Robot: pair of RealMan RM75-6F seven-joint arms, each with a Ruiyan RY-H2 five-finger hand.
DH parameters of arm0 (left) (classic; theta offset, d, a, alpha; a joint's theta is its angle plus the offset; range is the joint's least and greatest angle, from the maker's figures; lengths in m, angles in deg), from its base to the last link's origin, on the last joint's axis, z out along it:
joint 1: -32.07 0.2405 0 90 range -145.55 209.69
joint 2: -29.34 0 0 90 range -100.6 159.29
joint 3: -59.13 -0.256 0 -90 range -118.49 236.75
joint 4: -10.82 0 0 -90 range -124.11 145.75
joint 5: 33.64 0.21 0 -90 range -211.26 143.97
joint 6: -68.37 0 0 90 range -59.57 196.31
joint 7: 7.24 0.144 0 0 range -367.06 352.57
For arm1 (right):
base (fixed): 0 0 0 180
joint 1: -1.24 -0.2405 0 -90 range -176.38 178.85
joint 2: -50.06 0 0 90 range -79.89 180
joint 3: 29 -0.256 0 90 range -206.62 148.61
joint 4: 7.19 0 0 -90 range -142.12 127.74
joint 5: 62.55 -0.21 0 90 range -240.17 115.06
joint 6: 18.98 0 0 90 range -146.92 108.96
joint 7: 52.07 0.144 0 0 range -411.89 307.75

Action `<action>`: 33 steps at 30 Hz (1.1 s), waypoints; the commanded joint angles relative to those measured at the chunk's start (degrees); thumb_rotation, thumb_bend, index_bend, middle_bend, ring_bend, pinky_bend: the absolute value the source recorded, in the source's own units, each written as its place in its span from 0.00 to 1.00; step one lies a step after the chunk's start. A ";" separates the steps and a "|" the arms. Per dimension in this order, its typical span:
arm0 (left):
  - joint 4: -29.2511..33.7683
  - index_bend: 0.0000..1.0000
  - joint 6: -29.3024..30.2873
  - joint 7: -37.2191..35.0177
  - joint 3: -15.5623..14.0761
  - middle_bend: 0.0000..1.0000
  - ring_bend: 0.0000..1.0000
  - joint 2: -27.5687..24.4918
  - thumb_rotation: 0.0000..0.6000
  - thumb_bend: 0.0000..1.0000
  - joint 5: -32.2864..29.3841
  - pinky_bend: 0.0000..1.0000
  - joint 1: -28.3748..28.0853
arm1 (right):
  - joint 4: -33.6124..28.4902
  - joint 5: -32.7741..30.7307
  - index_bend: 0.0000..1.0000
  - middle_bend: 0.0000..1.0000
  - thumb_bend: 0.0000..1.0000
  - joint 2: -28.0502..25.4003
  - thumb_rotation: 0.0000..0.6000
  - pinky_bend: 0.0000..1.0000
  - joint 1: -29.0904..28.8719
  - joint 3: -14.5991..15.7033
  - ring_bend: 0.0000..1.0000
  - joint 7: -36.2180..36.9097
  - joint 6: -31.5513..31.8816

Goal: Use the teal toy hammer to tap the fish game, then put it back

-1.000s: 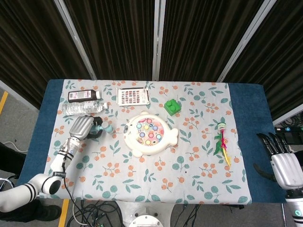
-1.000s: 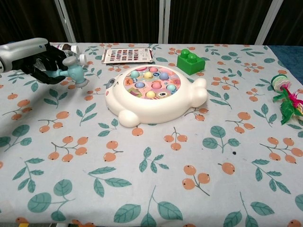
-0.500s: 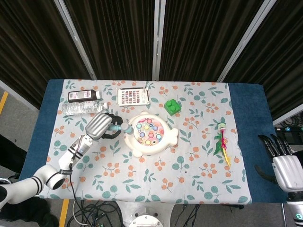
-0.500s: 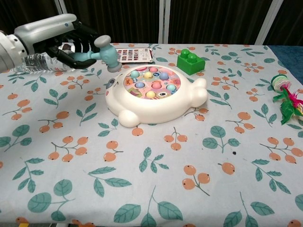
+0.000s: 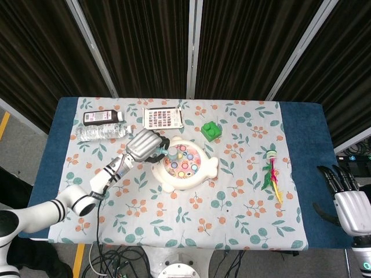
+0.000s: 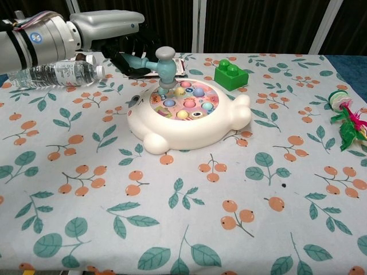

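Teal hammer — cream fish game, pastel buttons; green block; white cloth — orange-berry, leaf print.

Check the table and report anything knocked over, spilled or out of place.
Nothing stands out. The water bottle lies on its side near the far-left edge, unspilled. The left hand holds the teal hammer on the fish game.
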 commanded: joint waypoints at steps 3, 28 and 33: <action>0.02 0.67 -2.32 4.01 0.54 0.68 0.54 -0.34 1.00 0.56 -3.02 0.66 -1.41 | 0.35 -0.14 0.00 0.13 0.18 0.05 1.00 0.00 0.15 -0.01 0.00 0.36 0.06; 1.62 0.67 -6.09 9.39 -0.25 0.68 0.54 -1.16 1.00 0.57 -9.63 0.66 -3.12 | 1.13 -0.24 0.00 0.13 0.18 0.29 1.00 0.00 0.42 -0.13 0.00 1.31 0.15; 0.75 0.68 -6.62 10.13 -0.88 0.68 0.54 -0.31 1.00 0.57 -10.25 0.66 -3.33 | 1.15 -0.16 0.00 0.13 0.18 0.29 1.00 0.00 0.57 -0.09 0.00 1.25 0.33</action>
